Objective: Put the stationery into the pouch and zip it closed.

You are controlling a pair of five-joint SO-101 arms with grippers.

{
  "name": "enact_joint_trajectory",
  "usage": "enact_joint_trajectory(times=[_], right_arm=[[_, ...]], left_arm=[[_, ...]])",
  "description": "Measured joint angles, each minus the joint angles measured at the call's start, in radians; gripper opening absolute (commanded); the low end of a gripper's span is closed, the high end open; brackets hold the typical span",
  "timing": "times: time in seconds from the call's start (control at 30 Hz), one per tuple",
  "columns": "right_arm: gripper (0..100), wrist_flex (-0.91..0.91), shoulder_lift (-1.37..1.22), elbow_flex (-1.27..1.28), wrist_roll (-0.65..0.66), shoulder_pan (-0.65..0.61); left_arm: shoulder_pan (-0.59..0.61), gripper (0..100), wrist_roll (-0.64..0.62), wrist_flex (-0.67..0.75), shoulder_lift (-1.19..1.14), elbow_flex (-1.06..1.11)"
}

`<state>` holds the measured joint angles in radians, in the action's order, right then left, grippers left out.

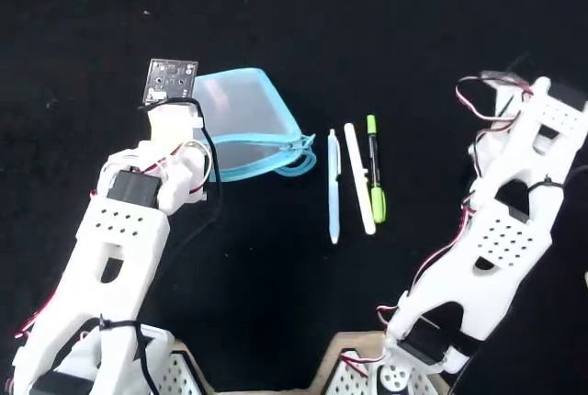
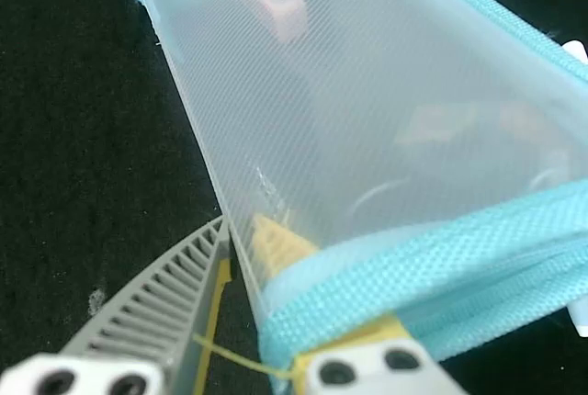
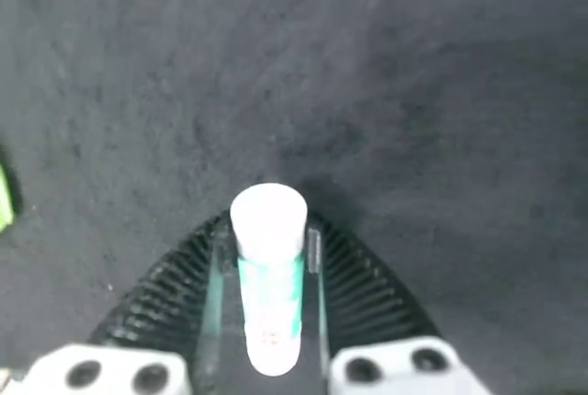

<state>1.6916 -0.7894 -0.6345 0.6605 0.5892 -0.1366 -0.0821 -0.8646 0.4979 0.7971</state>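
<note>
Left gripper pinches the open pouch rim. Right gripper clasps a white tube. Three pens wait right of the pouch.

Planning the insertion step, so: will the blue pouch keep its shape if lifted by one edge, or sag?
Probably sags: the pouch is thin translucent mesh, bowed along its zipper tape. Likely light, so a pen pushed in could slide it unless the left gripper, clamped on its edge, holds it.

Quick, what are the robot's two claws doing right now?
Left gripper: shut on the pouch edge.
Right gripper: shut on a glue stick.
</note>
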Motion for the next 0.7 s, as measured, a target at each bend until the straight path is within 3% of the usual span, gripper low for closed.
enact_joint_trajectory(times=[0.2,0.43,0.7], right_arm=[[2.2,-0.12,-0.054,-0.043,-0.184,0.0],[29.3,-0.114,-0.095,-0.112,-0.341,0.0],[20.8,0.031,-0.095,-0.209,-0.299,-0.005]], left_arm=[[0.0,3,0.0,0.0,0.0,0.0],[0.0,3,0.0,0.0,0.0,0.0],[0.0,3,0.0,0.0,0.0,0.0]])
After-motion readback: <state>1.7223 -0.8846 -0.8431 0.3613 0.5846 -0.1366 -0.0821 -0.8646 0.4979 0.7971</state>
